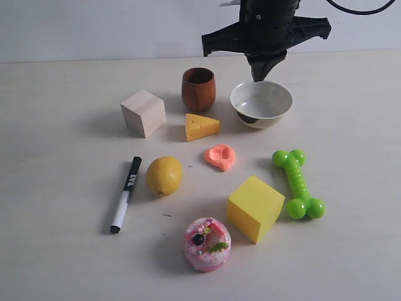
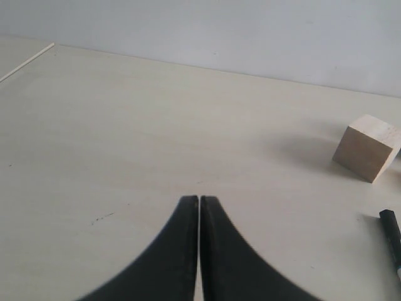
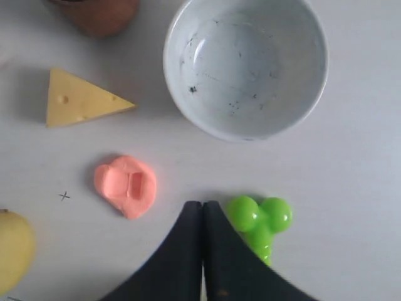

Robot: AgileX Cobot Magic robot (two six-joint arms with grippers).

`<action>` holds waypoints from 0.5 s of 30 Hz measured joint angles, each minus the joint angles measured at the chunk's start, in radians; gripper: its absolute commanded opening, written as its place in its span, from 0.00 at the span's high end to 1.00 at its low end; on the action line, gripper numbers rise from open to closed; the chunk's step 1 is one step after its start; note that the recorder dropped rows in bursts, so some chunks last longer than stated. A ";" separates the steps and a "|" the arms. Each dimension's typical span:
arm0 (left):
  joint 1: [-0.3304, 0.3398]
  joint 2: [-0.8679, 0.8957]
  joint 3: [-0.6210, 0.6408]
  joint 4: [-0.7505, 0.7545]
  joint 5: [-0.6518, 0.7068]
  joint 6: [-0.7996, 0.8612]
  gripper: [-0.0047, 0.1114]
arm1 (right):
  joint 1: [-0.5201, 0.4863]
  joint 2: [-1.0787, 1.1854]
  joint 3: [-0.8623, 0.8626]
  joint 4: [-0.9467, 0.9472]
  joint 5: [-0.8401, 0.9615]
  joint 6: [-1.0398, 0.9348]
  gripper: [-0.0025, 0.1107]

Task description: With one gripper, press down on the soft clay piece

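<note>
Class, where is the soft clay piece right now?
In the exterior view, the soft clay piece lies mid-table, between the cheese wedge and the yellow cube.

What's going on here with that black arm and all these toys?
The robot is meant to press the soft clay piece. Its right gripper hangs shut in the air near the white bowl, touching nothing. The clay lies on the table between the cheese wedge and the yellow cube, with a dent in its middle. The left gripper, also shut, is off by the wooden block.
</note>
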 measured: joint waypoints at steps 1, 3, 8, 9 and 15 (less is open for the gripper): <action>0.000 0.000 0.000 0.000 0.000 0.000 0.93 | 0.000 0.000 0.000 -0.007 0.000 0.000 0.98; 0.000 0.000 0.000 0.000 0.000 0.000 0.93 | 0.000 -0.006 0.003 -0.027 0.002 0.002 0.98; 0.000 0.000 0.000 0.000 0.000 0.000 0.93 | 0.000 -0.189 0.130 -0.086 -0.194 0.004 0.98; 0.000 0.000 0.000 0.000 0.000 0.000 0.93 | 0.000 -0.258 0.172 -0.114 -0.226 0.004 0.98; 0.000 0.000 0.000 0.000 0.000 0.000 0.93 | 0.000 -0.438 0.309 -0.228 -0.257 0.004 0.98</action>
